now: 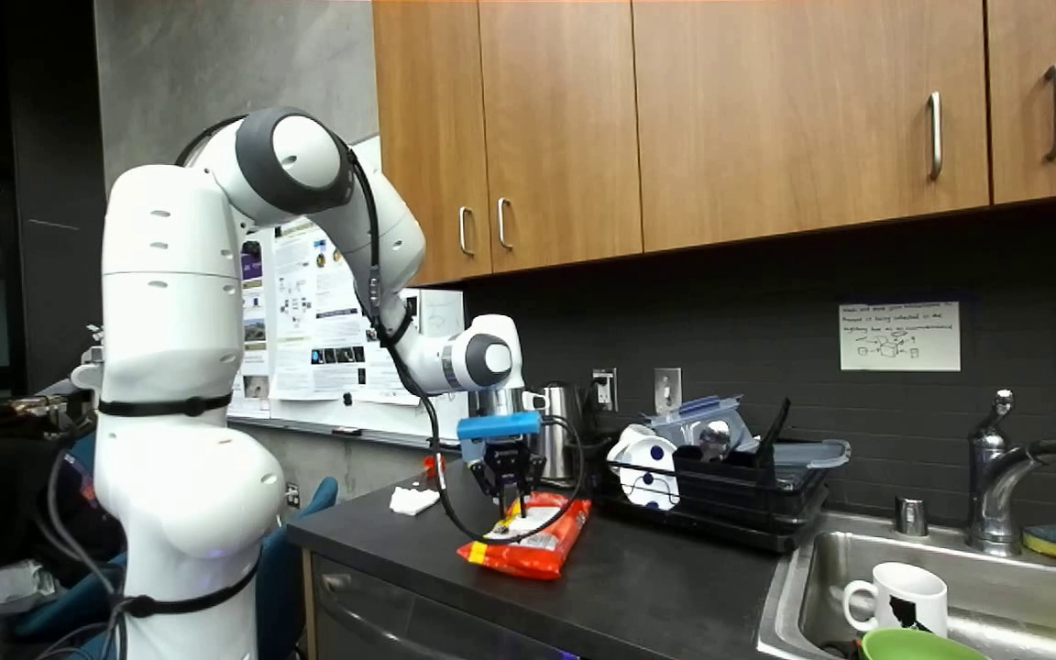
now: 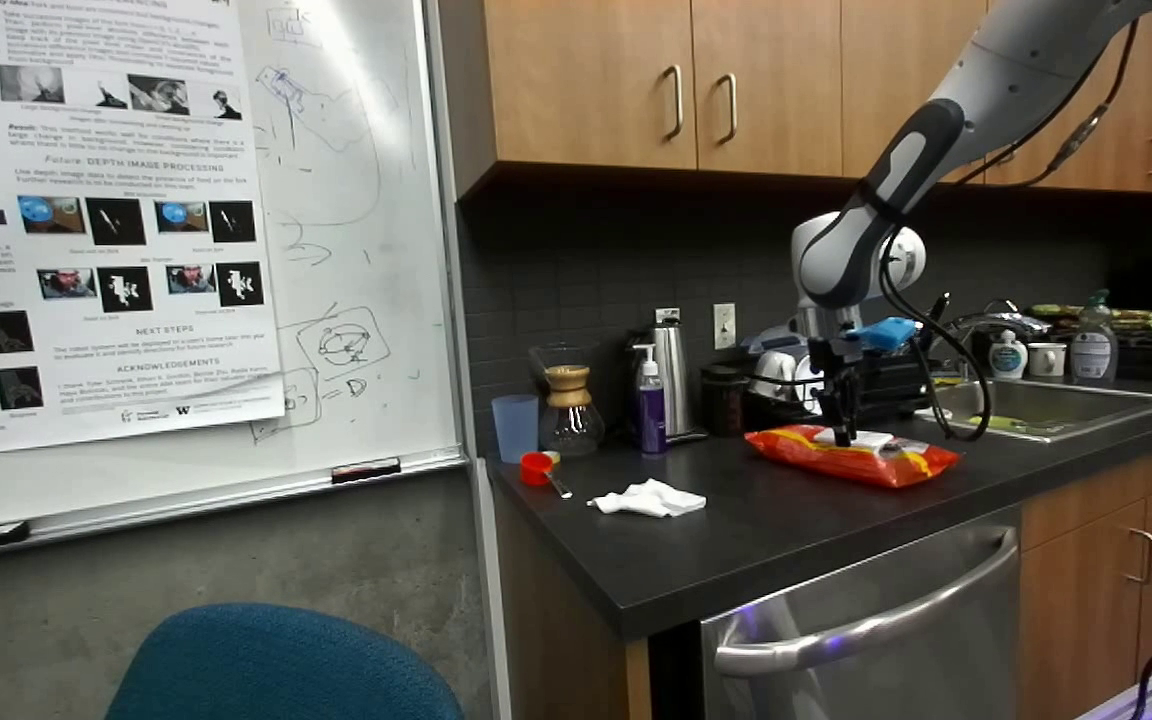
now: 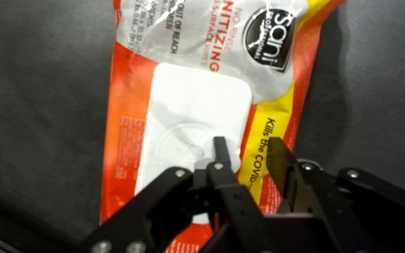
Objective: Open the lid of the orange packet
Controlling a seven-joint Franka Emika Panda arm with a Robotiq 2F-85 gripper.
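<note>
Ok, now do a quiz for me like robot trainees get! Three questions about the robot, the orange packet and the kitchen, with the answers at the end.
1. True or false: the lid of the orange packet is lying flat, not standing up.
2. Pick one. In the wrist view, the gripper is: A) shut tight; B) open; C) out of the picture.
3. Fill in the gap: in an exterior view, the white mug is in the ____.

Key:
1. True
2. B
3. sink
</note>
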